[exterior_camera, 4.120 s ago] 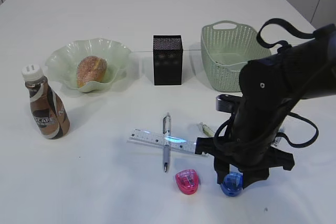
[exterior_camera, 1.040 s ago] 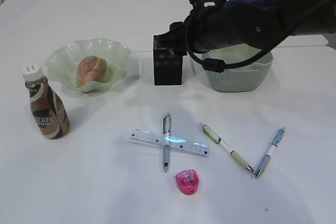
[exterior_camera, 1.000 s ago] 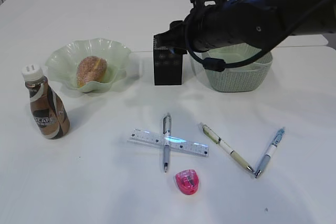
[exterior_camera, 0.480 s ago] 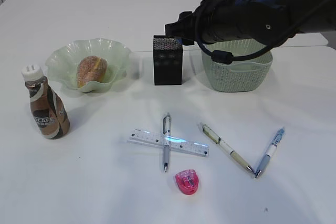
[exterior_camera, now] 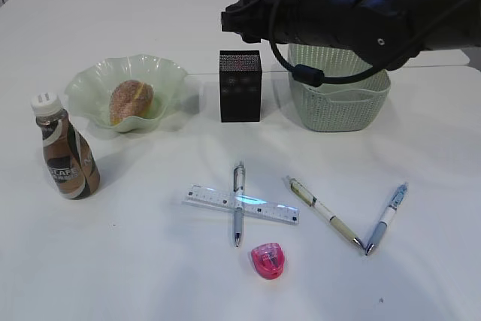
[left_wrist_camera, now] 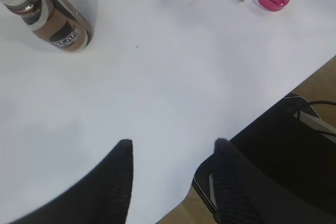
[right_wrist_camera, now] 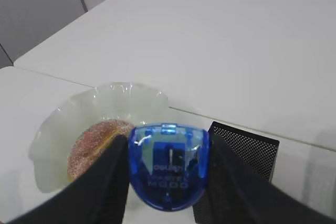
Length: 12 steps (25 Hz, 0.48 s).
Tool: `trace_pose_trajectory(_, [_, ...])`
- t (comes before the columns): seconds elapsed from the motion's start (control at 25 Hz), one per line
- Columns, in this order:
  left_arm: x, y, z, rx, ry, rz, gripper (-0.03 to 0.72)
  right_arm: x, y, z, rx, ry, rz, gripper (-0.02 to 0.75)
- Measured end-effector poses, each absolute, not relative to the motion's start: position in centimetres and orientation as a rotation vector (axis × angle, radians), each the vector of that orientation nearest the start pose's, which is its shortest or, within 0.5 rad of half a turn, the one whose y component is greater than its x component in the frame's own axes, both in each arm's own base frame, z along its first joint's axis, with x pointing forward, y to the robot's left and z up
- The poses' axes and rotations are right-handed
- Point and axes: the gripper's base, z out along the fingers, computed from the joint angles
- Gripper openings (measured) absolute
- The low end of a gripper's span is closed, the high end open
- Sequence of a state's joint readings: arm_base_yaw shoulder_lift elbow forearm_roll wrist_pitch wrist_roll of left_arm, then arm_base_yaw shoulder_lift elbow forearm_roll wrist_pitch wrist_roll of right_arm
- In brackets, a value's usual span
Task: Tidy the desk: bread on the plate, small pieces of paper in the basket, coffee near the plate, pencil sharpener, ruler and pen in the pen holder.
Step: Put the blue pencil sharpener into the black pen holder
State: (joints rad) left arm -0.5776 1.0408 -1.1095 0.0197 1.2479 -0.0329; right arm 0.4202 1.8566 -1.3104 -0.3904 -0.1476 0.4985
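Blue translucent plastic pencil sharpener (right_wrist_camera: 169, 165) sits clamped between the right gripper's (right_wrist_camera: 169, 174) fingers, held above the square black mesh pen holder (exterior_camera: 240, 86) for dropping in, while the left gripper's (left_wrist_camera: 170, 166) fingers stand apart, empty.

Pen holder (exterior_camera: 240, 86) mouth unobstructed; basket (exterior_camera: 340, 94) crowds right side, plate (exterior_camera: 128, 89) well left

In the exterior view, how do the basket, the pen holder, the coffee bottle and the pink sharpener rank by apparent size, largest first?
1. Basket, partly hidden by the arm.
2. Coffee bottle, which stands nearer the camera.
3. Pen holder.
4. Pink sharpener, clearly smallest.
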Motion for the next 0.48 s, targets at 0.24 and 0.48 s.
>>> trace_pose_trajectory(0.24, [14.9, -9.5, 36.6, 0.721, 2.575, -0.17, 0.342, 42.0, 17.7, 24.1, -0.243, 1.909, 0.436, 0.345])
trace_pose_trajectory(0.48, [14.9, -9.5, 36.6, 0.721, 2.575, -0.17, 0.342, 44.1, 18.2, 23.6, -0.227, 1.89, 0.437, 0.345])
